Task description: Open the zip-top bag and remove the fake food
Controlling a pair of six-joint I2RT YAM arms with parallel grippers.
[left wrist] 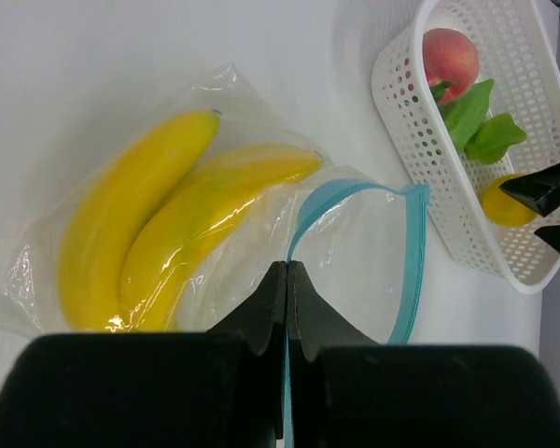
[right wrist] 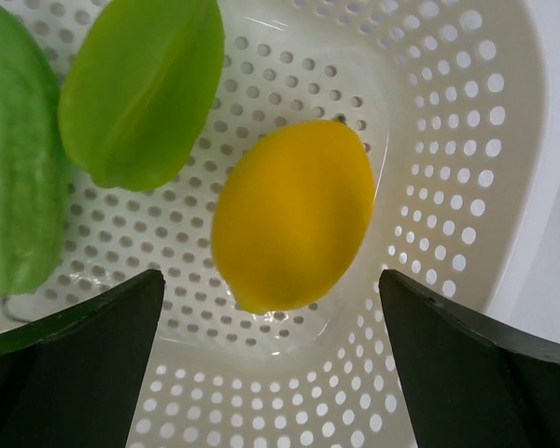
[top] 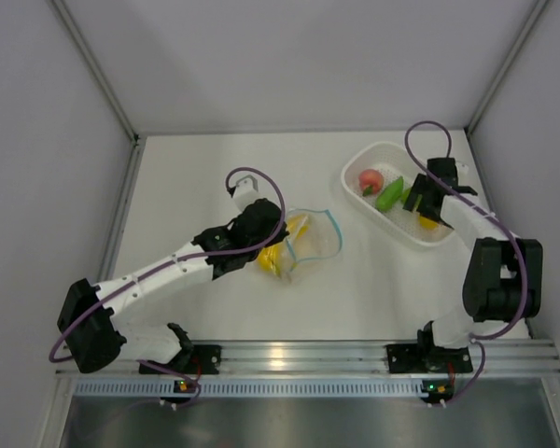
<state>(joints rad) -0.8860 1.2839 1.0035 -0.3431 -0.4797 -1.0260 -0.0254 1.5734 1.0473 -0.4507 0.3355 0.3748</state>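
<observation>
The left arm (top: 159,275) reached from its base across the white table (top: 205,173) toward the middle. The left gripper (left wrist: 287,268) was pressed fully closed, its two black fingers meeting tip to tip, and pinched between them was one lip of the zip-top bag (left wrist: 355,252) at its blue zip strip (left wrist: 412,266). From the pinch the strip curved up and round to the right in a loop, so the bag's mouth gaped open. The bag was held with its mouth up off the table just ahead of that gripper, near the middle of the work area. Inside its left part sat the yellow banana bunch (left wrist: 140,224), two bananas side by side, wholly under the clear crinkly plastic.

To the right, well apart from the bag, stood the white perforated basket (left wrist: 420,140). At its far end lay a pink peach (left wrist: 451,53), and touching it were the green pieces (left wrist: 476,117). Toward the near end rested a yellow lemon-shaped fruit (right wrist: 292,215) on the basket floor, just beside one green piece.

The right gripper (right wrist: 271,287) hung over that end of the basket with its fingers spread wide. The yellow fruit lay in the gap between them, neither finger touching it, and the gripper held nothing.
</observation>
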